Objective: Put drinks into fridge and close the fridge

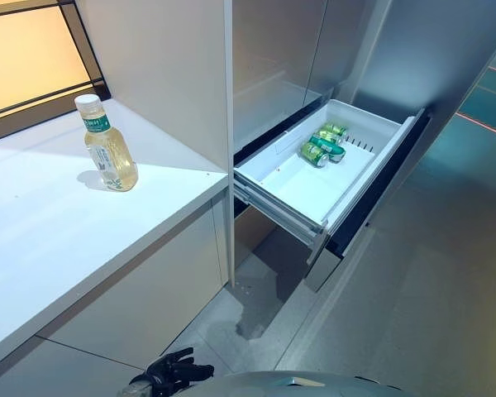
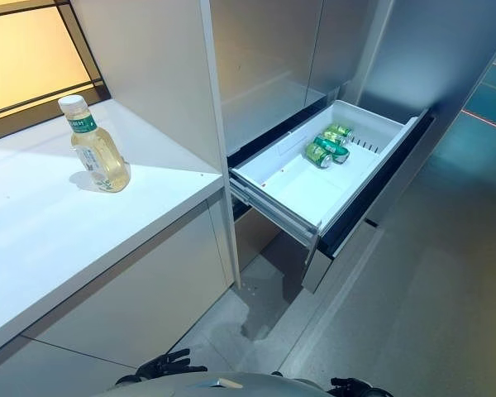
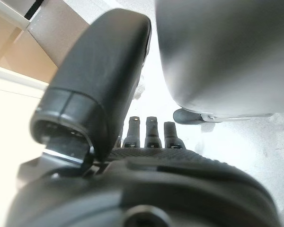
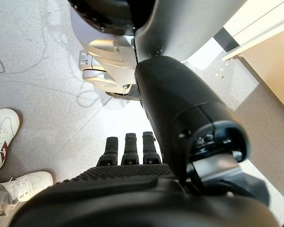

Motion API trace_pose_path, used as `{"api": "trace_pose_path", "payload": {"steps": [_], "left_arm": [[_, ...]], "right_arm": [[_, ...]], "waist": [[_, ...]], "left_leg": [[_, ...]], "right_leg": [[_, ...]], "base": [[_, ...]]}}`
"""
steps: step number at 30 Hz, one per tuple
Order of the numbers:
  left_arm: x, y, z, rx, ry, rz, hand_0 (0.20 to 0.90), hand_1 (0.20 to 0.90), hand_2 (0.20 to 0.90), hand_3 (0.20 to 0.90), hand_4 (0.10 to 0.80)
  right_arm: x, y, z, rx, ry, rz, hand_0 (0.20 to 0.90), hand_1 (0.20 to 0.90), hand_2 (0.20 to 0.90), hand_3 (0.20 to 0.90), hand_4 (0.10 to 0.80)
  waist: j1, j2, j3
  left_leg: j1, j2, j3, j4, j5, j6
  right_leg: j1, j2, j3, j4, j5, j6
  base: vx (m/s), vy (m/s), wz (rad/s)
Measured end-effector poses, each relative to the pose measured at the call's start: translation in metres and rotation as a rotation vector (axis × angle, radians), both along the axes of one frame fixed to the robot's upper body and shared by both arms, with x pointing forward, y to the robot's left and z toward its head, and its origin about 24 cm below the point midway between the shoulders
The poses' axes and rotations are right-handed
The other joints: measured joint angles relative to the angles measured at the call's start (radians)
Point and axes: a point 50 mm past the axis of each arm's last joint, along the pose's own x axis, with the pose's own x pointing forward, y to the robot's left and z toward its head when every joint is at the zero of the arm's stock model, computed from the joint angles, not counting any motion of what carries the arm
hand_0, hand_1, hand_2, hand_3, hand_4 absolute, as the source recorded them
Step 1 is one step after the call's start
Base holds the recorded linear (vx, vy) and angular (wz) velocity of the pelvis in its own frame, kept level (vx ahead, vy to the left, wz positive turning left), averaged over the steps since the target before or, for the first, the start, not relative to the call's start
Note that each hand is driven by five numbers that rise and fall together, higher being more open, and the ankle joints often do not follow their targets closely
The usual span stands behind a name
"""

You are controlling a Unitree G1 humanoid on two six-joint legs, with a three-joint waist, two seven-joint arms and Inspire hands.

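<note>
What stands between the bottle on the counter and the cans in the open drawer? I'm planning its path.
In the left eye view, a tall grey cabinet panel separates bottle from cans.

R hand cut off by bottom edge, only a sliver shows. Person's shoes cut at frame edge. Far can partly hidden behind nearer cans.

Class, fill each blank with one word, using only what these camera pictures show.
1. The bottle stands upright on the white ____.
2. The green cans lie inside the ____, which is pulled open.
3. The left hand and the right hand hang low, holding ____.

Missing words: counter; drawer; nothing.
</note>
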Motion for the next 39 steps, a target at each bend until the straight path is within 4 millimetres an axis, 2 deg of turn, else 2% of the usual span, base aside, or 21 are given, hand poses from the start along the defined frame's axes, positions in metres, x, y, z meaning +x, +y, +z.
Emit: {"api": "trace_pose_path", "payload": {"steps": [23, 26, 30, 34, 39], "left_arm": [[0.001, -0.002, 0.0, -0.031, -0.007, -0.034, 0.9, 0.9, 0.9, 0.9, 0.8], [0.004, -0.004, 0.001, -0.013, -0.037, -0.124, 0.9, 0.9, 0.9, 0.9, 0.8], [0.015, -0.013, 0.006, 0.017, -0.113, -0.35, 0.9, 0.9, 0.9, 0.9, 0.8], [0.035, -0.029, 0.015, 0.039, -0.236, -0.646, 0.9, 0.9, 0.9, 0.9, 0.8], [0.065, -0.055, 0.033, 0.041, -0.406, -0.874, 0.9, 0.9, 0.9, 0.9, 0.8]], "right_arm": [[-0.001, 0.0, 0.0, 0.01, 0.003, 0.001, 0.9, 0.9, 0.9, 0.9, 0.8], [-0.001, -0.001, 0.0, 0.008, 0.004, 0.001, 0.9, 0.9, 0.9, 0.9, 0.8], [-0.001, -0.001, 0.0, 0.008, 0.005, 0.001, 0.9, 0.9, 0.9, 0.9, 0.8], [-0.001, -0.002, 0.001, 0.007, 0.007, 0.018, 0.9, 0.9, 0.9, 0.9, 0.8], [0.003, -0.003, 0.001, 0.007, 0.003, 0.044, 0.9, 0.9, 0.9, 0.9, 0.8]], "waist": [[0.0, 0.001, -0.001], [-0.001, 0.005, -0.004], [-0.002, 0.011, -0.007], [-0.003, 0.016, -0.007], [-0.011, 0.02, -0.008]], "left_leg": [[0.001, 0.0, -0.001, 0.0, 0.0, 0.0], [0.001, 0.0, -0.002, 0.0, 0.001, 0.0], [0.001, 0.0, -0.001, 0.0, 0.001, 0.0], [0.0, 0.0, 0.0, 0.0, 0.001, 0.0], [-0.006, 0.0, 0.001, 0.0, 0.001, -0.001]], "right_leg": [[0.001, 0.0, -0.001, 0.0, 0.0, 0.0], [0.001, 0.0, -0.001, 0.0, 0.0, 0.0], [0.0, 0.0, -0.001, 0.0, 0.0, 0.0], [-0.002, 0.0, -0.001, 0.0, -0.001, 0.002], [-0.005, 0.0, 0.0, 0.0, -0.003, 0.004]], "base": [[0.0, 0.0, 0.0], [0.0, 0.0, 0.0], [0.0, 0.0, 0.0], [0.0, 0.0, 0.0], [0.0, 0.0, 0.0]]}}
